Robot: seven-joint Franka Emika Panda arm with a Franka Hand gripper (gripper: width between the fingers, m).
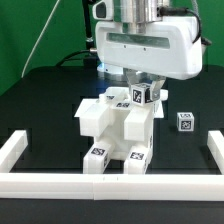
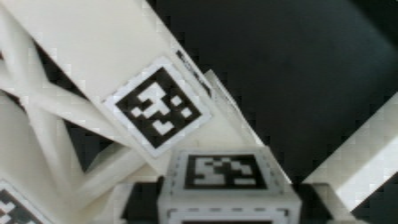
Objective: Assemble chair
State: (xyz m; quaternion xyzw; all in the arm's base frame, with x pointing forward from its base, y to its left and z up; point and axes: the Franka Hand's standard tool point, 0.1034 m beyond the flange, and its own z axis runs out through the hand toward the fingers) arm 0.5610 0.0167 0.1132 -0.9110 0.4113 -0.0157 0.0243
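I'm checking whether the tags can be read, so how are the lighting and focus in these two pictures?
Exterior view: evenly lit, the white chair nearly washed out against the black table, its tags distinct. Wrist view: very close and soft, edges fuzzy, yet the large tag is legible.

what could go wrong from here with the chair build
1. The gripper holds a tagged block just above the top of the chair; a skewed push might shift the stacked parts.
2. The loose tagged block lies apart on the exterior view's right and may get knocked if the arm swings.
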